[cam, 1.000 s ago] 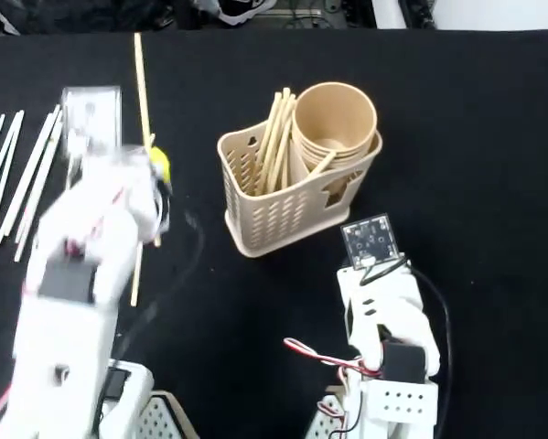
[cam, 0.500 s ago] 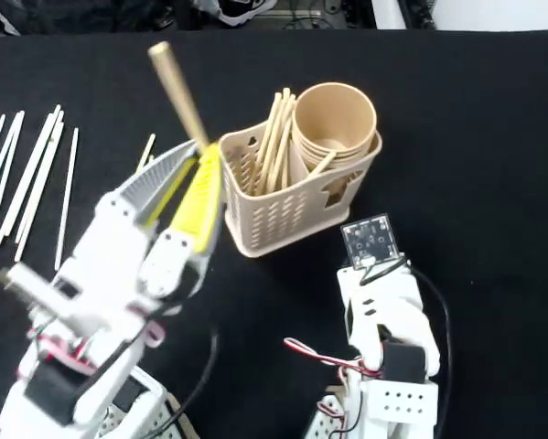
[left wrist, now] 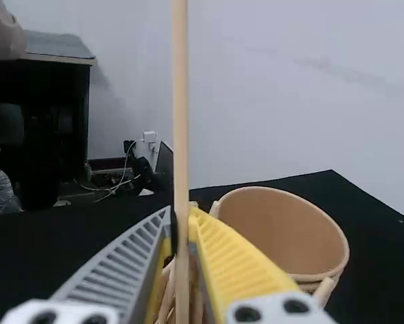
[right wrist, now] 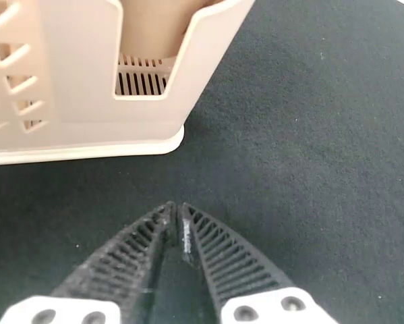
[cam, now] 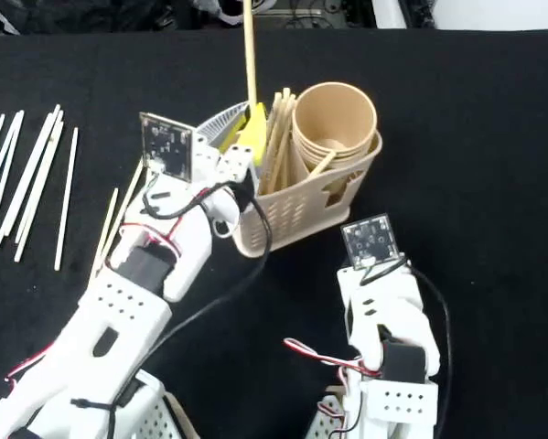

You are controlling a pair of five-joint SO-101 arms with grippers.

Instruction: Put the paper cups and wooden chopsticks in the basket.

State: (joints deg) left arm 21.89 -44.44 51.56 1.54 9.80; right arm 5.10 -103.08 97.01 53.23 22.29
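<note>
left hand point(cam: 246, 123) is clamped on one wooden chopstick point(cam: 250, 55). Stick is upright, pinched low between the grey and yellow fingers, directly over the chopstick side of the basket point(cam: 264, 224). right hand point(right wrist: 177, 209) is closed on nothing, low over the tabletop point(cam: 475, 137) just beside the basket wall.

Step as I read it: drop the stick in. Keep it vertical and line the lower tip up with a gap among the standing sticks, clear of the rim and the paper cups point(cam: 336, 114). Lower it before letting go so it can't bounce out.

Counts:
- in hand: 1
- in basket: about 5 sticks, one lying in the cup stack
- cups: nested, at least 3 rims, exact number unclear
- loose chopsticks point(cam: 34, 178) on the tabletop: roughly 9, overlapping; two lie beside the left arm
</note>
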